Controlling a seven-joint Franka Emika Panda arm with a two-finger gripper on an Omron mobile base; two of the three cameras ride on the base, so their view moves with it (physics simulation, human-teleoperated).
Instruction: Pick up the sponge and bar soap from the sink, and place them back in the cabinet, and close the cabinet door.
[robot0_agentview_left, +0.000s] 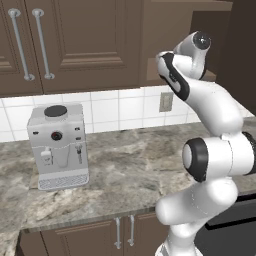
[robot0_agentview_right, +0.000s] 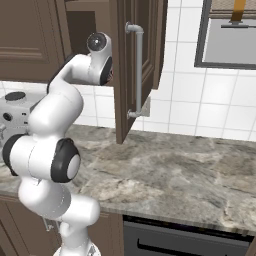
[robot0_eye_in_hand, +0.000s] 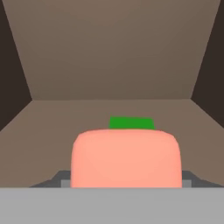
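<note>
Bar soap (robot0_eye_in_hand: 126, 158) held between the tool's fingers inside the cabinet (robot0_eye_in_hand: 112, 57), above its shelf; sponge (robot0_eye_in_hand: 131, 123) already rests there. Remaining: release soap, close the open cabinet door (robot0_agentview_right: 137, 70).

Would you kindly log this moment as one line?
bar soap at gripper, inside cabinet | sponge behind it on shelf | cabinet door open

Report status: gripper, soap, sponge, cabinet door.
Gripper inside cabinet, apparently shut on bar soap. Sponge on shelf behind it. Cabinet door open.
</note>
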